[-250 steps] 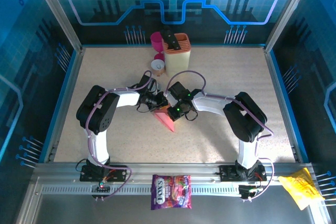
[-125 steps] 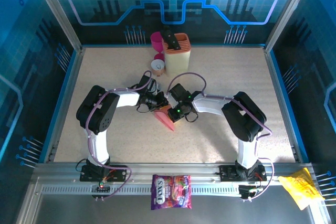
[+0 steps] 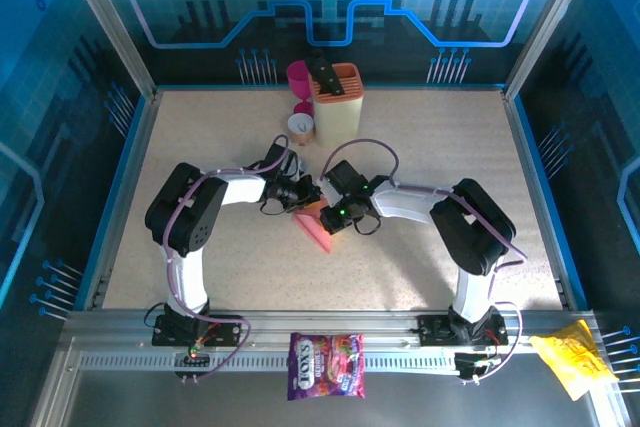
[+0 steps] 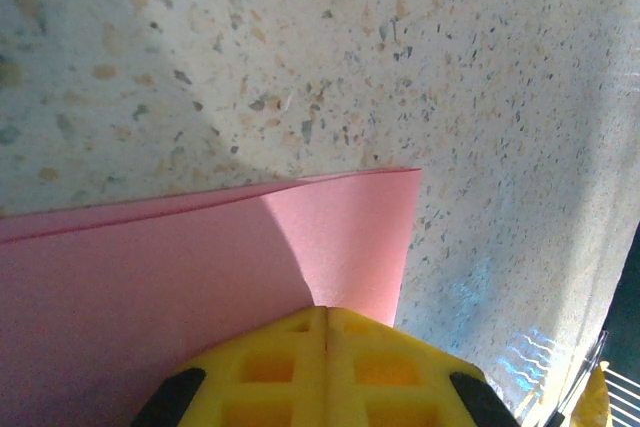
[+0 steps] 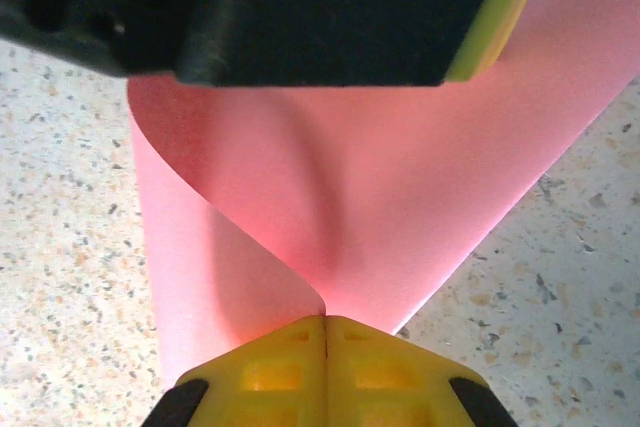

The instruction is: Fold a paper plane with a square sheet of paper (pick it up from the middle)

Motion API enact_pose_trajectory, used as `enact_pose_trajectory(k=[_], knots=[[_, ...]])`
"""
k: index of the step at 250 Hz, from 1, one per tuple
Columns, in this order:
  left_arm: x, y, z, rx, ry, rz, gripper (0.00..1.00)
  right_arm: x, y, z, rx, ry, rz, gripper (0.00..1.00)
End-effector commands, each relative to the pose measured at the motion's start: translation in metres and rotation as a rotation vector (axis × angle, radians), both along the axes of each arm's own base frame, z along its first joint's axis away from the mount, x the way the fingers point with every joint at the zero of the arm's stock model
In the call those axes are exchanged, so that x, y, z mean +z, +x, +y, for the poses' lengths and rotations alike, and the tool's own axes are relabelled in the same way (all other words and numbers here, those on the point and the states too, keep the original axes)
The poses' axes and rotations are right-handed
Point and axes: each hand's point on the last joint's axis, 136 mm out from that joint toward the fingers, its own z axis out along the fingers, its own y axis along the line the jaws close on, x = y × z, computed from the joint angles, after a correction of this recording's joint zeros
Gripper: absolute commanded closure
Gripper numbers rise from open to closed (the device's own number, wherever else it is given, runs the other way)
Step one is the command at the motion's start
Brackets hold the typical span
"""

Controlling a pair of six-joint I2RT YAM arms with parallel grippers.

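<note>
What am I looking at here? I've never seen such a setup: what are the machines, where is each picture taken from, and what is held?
Two robot arms are bolted at the near edge of a speckled table. The wide picture comes from a fixed camera above and behind them; the left arm is on the left, the right arm on the right. The two close-ups come from a camera on each wrist, looking past yellow fingertips. Both arms' jaws are shut on one square sheet of paper, pink, doubled over and curling between them. At the far edge stand a beige holder and a magenta cup. A candy bag lies on the front rail.
</note>
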Motion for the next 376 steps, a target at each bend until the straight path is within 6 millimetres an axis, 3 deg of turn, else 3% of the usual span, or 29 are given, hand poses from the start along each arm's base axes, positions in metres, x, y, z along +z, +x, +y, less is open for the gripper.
enact_pose_trajectory(k=[1,93,224,303,376], knots=[[-0.025,-0.021,0.013,0.012,0.065,0.089,1.0,0.009,-0.007,0.005,-0.004,0.039,0.013,1.0],[-0.027,-0.023,0.014,0.014,0.066,0.095,1.0,-0.01,-0.011,0.003,-0.013,0.013,0.038,1.0],[-0.03,-0.024,0.014,0.011,0.065,0.098,1.0,-0.01,0.005,-0.001,-0.032,0.0,0.029,1.0],[-0.031,-0.024,0.013,0.012,0.065,0.099,1.0,-0.008,0.007,0.002,-0.027,0.011,0.03,1.0],[-0.031,-0.024,0.013,0.012,0.063,0.099,1.0,-0.018,0.004,-0.002,-0.033,-0.003,0.045,1.0]])
